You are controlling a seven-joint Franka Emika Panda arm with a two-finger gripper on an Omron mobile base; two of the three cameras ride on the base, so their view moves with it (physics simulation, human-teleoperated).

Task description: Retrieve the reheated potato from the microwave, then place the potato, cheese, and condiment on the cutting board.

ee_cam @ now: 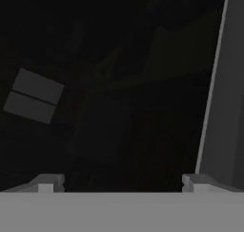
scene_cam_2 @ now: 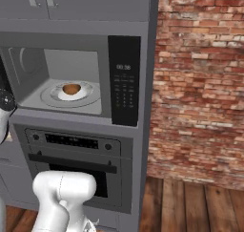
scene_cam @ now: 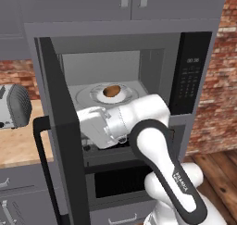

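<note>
Open microwave (scene_cam: 152, 57), white plate (scene_cam: 121, 97) on turntable (scene_cam: 83, 96), potato (scene_cam: 111, 90) on plate

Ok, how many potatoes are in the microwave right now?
1. The potato sits on a white plate on the turntable inside the open microwave. The back corners are dim, but nothing else shows there.

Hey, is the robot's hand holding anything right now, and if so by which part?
Nothing is held. The hand is open with nothing between its fingertips, and the small brown oval potato sits on the white plate inside the open grey microwave.
</note>
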